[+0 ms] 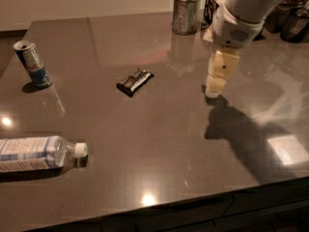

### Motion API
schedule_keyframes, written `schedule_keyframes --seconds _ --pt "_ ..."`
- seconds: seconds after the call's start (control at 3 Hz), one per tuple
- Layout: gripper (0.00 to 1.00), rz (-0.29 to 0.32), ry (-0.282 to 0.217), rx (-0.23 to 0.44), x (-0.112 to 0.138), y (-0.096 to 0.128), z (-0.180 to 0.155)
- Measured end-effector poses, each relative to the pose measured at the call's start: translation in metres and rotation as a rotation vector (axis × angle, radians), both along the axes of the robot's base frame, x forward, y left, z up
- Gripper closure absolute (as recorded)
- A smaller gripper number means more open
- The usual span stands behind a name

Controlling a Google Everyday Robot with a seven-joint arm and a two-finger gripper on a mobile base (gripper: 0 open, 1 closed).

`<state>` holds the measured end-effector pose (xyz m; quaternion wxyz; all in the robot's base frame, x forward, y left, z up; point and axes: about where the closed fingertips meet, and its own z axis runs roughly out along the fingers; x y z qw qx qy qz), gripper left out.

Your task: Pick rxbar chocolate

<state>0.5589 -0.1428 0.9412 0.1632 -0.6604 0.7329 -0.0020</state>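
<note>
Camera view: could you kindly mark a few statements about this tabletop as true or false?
1. The rxbar chocolate lies flat on the table. True.
2. The gripper holds the bar. False: it is apart from the bar, toward the picture's right side.
3. The water bottle stands upright. False: it lies on its side near the front edge.
4. The can stands upright. True.

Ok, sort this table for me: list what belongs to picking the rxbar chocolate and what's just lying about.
For the job: rxbar chocolate, lying flat; gripper, hanging low over the table, right of the bar in view.
Lying about: can, upright; water bottle, on its side; metal cup; black basket.
</note>
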Motion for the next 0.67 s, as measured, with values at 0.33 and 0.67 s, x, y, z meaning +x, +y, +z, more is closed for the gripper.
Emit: schedule_keyframes --seconds 0.33,0.67 --pt "0.0 0.085 0.037 0.015 0.041 0.032 -0.024" --pt "0.0 0.171 0.073 0.026 0.073 0.061 -0.044"
